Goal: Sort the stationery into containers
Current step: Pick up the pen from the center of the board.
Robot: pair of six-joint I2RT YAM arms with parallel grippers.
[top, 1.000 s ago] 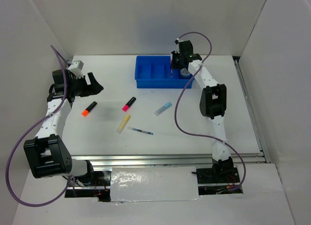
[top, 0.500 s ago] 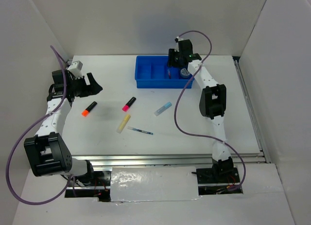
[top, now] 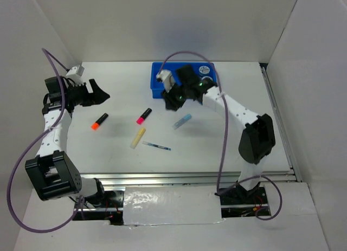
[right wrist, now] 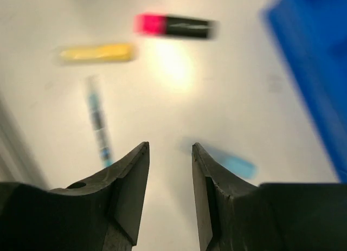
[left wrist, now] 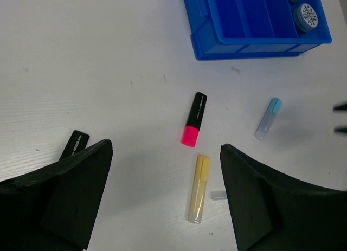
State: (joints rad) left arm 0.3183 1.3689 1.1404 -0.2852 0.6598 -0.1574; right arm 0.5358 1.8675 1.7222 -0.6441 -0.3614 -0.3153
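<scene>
The blue tray (top: pixel 157 80) stands at the back, partly hidden by my right arm; two patterned rolls (left wrist: pixel 306 15) lie in its right end compartment. On the table lie an orange highlighter (top: pixel 99 121), a pink one (top: pixel 143 116), a pale yellow one (top: pixel 137 137), a light blue one (top: pixel 182 121) and a thin blue pen (top: pixel 156 146). My right gripper (top: pixel 170 102) is open and empty, above the table in front of the tray, near the light blue highlighter (right wrist: pixel 233 163). My left gripper (top: pixel 103 92) is open and empty at the far left, above the orange highlighter.
White walls close in the table on the left, back and right. The right arm's purple cable (top: pixel 187 55) arches over the tray. The pink (left wrist: pixel 194 119) and yellow (left wrist: pixel 199 188) highlighters lie between the left gripper's fingers in its wrist view.
My right arm has swung from over the tray's right end down and left to in front of the tray. My left arm has shifted slightly left.
</scene>
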